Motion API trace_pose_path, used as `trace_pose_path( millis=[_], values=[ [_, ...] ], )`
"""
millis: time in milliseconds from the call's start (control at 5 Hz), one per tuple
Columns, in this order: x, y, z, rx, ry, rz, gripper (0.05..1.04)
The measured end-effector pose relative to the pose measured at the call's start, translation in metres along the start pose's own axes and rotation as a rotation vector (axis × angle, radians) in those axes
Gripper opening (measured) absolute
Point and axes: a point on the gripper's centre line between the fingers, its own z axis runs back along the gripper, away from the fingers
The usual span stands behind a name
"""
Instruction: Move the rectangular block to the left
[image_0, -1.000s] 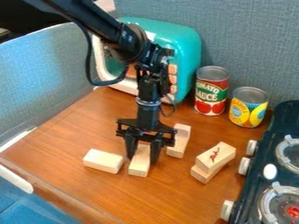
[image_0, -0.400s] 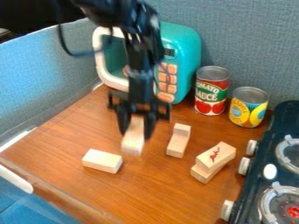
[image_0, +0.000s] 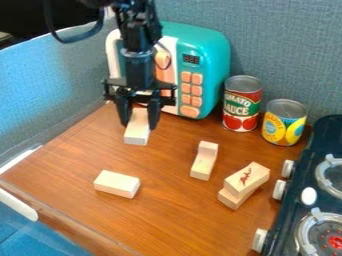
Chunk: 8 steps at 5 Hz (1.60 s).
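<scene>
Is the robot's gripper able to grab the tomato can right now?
Probably not yet: the gripper already has a block between its fingers. Otherwise the way to the tomato can looks free, with nothing on top.

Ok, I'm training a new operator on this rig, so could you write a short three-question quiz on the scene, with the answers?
1. True or false: the gripper is holding a wooden block.

2. Multiple choice: in the camera view, what stands between the teal toy microwave and the can with the yellow label?
A) the toy stove
B) the can with the red label
C) a toy pot

3. Short answer: what does the block with red marks rest on?

Key: 1. True; 2. B; 3. another block
</scene>
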Motion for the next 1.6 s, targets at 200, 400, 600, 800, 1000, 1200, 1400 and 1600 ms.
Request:
trace_pose_path(
  millis=[200,400,600,800,1000,1200,1400,1600],
  values=[
    [0.016,0.021,-0.026,-0.05,0.066,0.073,0.566],
    [0.034,0.033,-0.028,-0.056,0.063,0.099,0.566],
    [0.053,0.035,-0.034,-0.062,0.065,0.103,0.566],
    [0.061,0.043,-0.04,-0.036,0.073,0.103,0.566],
    [0.062,0.045,-0.063,0.069,0.122,0.112,0.566],
    [0.06,0.033,-0.075,0.105,0.169,0.07,0.566],
    [0.06,0.031,-0.075,0.105,0.167,0.07,0.566],
    [0.06,0.032,-0.077,0.111,0.164,0.074,0.639]
  ],
)
